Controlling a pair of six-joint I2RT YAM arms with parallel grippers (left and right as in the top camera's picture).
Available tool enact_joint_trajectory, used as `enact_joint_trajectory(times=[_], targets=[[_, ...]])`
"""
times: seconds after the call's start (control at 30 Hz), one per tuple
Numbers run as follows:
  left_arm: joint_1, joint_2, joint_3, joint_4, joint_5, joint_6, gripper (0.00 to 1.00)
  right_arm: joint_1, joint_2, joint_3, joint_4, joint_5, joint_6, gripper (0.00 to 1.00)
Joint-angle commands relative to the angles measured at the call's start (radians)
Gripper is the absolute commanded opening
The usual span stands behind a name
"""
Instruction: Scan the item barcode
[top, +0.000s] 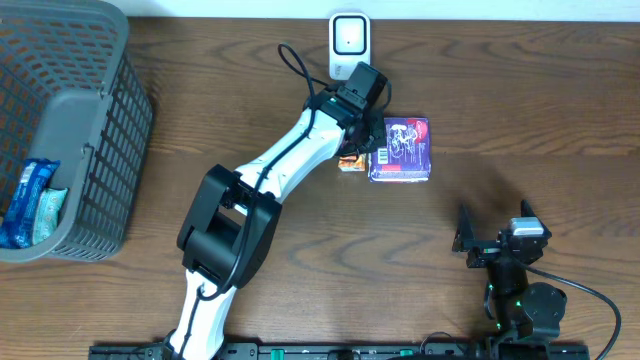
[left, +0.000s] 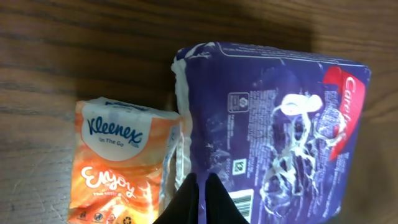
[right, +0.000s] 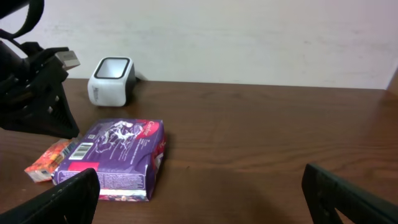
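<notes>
We see the scanner (top: 349, 37) at the far edge of the table (top: 480, 90). Just before it, a little to the right, lies the pack (top: 405, 150) — the tissues (top: 350, 164) touch its left side. The left gripper (top: 365, 140) sits over where they meet. Far left stands the basket (top: 100, 130) with packets (top: 30, 200) in it — the right gripper (top: 497, 240) is well apart, at the near right.

Just beside the purple packet (top: 400, 148), the orange tissue pack (top: 350, 165) is mostly hidden under the left gripper (top: 366, 142). The packet's barcode (left: 244, 203) is partly covered by that gripper's fingers.
</notes>
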Motion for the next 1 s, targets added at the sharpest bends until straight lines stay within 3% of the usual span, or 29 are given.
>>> enact_joint_trajectory(times=[0.0, 0.97], targets=[[0.003, 0.039, -0.006, 0.001, -0.036, -0.012, 0.07, -0.005, -0.005, -0.002, -0.003, -0.006, -0.015, 0.99], [-0.021, 0.049, 0.020, 0.069, -0.036, -0.006, 0.07, -0.005, -0.005, -0.002, -0.003, -0.006, -0.015, 0.99]])
